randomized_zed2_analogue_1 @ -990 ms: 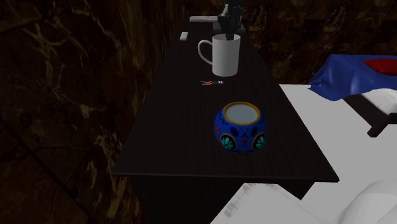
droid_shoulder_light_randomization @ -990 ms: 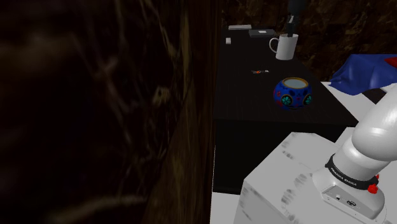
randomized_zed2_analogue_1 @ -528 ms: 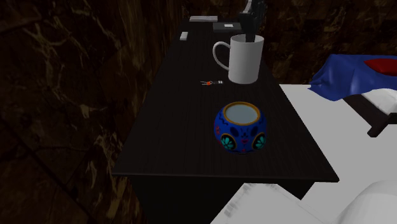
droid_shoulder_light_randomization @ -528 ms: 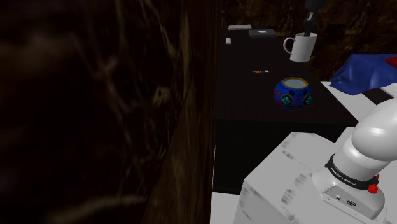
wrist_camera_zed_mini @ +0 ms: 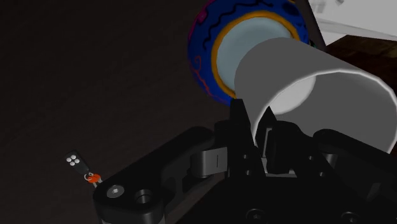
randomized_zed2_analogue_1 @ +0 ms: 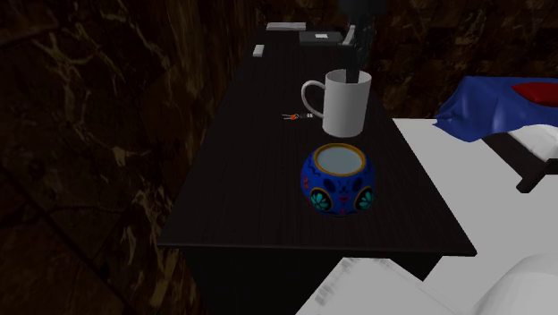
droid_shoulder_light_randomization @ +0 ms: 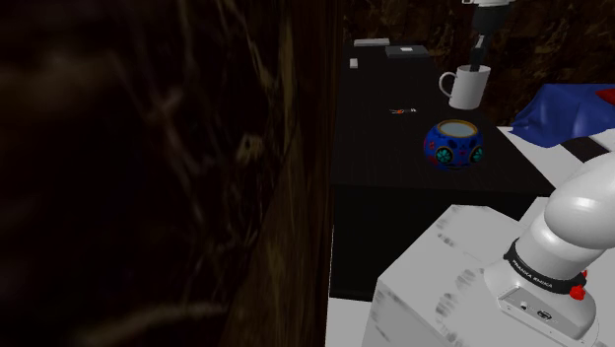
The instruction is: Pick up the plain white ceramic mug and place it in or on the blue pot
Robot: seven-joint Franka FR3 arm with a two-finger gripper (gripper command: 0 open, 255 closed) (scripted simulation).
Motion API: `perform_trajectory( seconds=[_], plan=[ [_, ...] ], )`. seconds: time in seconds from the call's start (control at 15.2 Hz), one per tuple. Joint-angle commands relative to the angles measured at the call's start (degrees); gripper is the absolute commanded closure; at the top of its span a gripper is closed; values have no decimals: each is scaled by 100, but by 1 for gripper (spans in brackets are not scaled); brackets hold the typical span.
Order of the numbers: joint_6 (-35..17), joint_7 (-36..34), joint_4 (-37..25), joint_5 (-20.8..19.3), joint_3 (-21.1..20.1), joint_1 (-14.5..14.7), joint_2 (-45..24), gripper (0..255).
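- White mug [randomized_zed2_analogue_1: 346,103]: hangs from the gripper [randomized_zed2_analogue_1: 355,61] and seems clear of the dark table [randomized_zed2_analogue_1: 268,206]. It sits just on the far side of the blue pot [randomized_zed2_analogue_1: 339,179] and higher than it, with no contact between them.
- Pincer: the 2 black fingers pinch the mug's wall at the rim, 1 inside the mouth and 1 outside. This is plainest in the wrist view, at the gripper [wrist_camera_zed_mini: 254,121] against the mug [wrist_camera_zed_mini: 331,95].
- Handling, as a judgement: stiff and smooth-walled, probably slippery, and likely to chip on a hard knock if it is ceramic as the task says. It has moderate weight for a 1-wall pinch, so it could swing or slip under a quick move. The rim wall is the workable hold, since the handle loop looks awkward for these fingers.
- Orientation: mouth up, long axis near vertical. The handle points to the second exterior view's left, and the pinch is on the far part of the rim.
- Pot: round, with painted patterns, an orange rim and its mouth facing up. The mouth looks about as wide as the mug, so the mug may rest on the rim rather than drop in.
- Around: a small key-like item [randomized_zed2_analogue_1: 298,116] with an orange-red bit lies on the table left of the mug. A blue cloth [randomized_zed2_analogue_1: 483,107] lies off to the right.
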State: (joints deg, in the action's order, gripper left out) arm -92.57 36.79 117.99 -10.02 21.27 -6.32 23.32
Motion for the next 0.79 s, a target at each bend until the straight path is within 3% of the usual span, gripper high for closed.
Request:
perform_trajectory(
  seconds=[0.0, 0.73],
  plan=[
    [-151, -10, 166, -14, 13, -8, 19, 255],
    [-993, -54, 1006, -78, 104, -44, 17, 255]
  ],
)
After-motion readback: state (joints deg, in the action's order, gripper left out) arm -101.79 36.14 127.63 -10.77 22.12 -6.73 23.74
